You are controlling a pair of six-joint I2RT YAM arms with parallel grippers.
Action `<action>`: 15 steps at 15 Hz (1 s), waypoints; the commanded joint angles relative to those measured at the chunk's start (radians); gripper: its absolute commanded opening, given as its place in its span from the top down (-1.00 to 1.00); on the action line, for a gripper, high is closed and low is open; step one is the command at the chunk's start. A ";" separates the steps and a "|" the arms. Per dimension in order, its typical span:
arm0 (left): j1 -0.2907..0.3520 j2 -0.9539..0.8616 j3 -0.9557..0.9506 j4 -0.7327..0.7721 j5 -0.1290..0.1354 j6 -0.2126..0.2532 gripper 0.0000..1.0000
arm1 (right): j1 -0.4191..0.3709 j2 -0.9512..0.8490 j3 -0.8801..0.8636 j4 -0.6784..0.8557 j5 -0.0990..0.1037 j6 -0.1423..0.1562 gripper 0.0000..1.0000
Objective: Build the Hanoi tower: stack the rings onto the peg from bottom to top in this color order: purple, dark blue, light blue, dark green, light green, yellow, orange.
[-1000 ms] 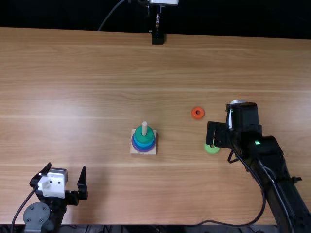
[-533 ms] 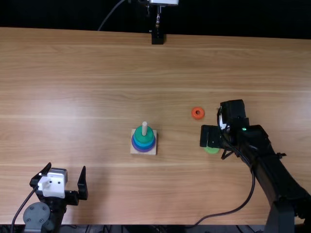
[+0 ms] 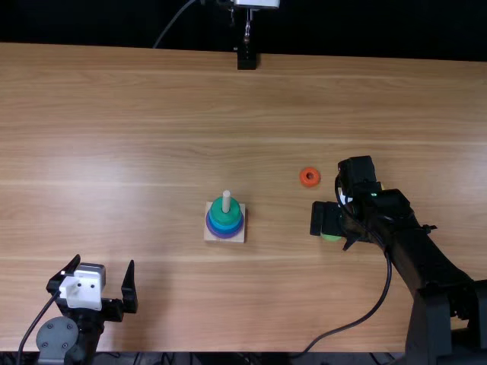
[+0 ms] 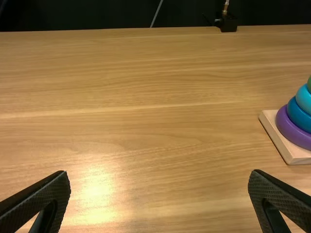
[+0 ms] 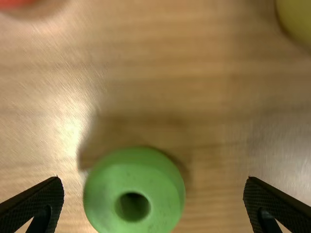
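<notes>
While the right gripper (image 3: 326, 219) is positioned over the light green ring (image 3: 330, 238), its two fingers are spread apart, grasping nothing. In the right wrist view the ring lies flat on the table (image 3: 152, 114), hole upward, within the span of the fingers but nearer one of them; a strip of wood shows on each side. Height of the fingertips above the wood: cannot tell.

Obstruction: from the top view, the gripper covers much of the light green ring, and the right arm covers most of the yellow ring (image 5: 299, 19), which lies near the light green one. Orange ring (image 3: 310, 177): flat on the wood, near the light green ring, toward the far edge.

Assembly: wooden base (image 3: 237, 237) with upright peg (image 3: 226, 201), well apart to the left of the loose rings. Seated, bottom to top: purple ring (image 3: 222, 235), dark blue ring (image 3: 223, 230), light blue ring (image 3: 224, 223), dark green ring (image 3: 226, 211). Peg tip protrudes above them.

Left gripper (image 3: 104, 260): near edge, well apart from the base, fingers wide apart, unloaded. Black mount (image 3: 246, 59) stands at the far edge.
</notes>
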 commanded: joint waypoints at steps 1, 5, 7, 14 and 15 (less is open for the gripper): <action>0.010 -0.012 -0.116 -0.040 0.026 0.012 -1.00 | 0.017 0.013 0.025 -0.004 0.001 0.065 -1.00; 0.010 -0.012 -0.116 -0.040 0.026 0.012 -1.00 | 0.022 0.015 0.025 -0.002 0.002 0.071 -1.00; 0.010 -0.012 -0.116 -0.040 0.024 0.012 -1.00 | 0.024 0.027 0.025 -0.002 0.002 0.073 -1.00; 0.010 -0.012 -0.116 -0.040 0.024 0.012 -1.00 | 0.030 0.069 0.054 -0.004 0.006 0.073 -0.38; 0.010 -0.012 -0.116 -0.040 0.026 0.012 -1.00 | 0.033 0.070 0.062 -0.004 0.006 0.074 -0.23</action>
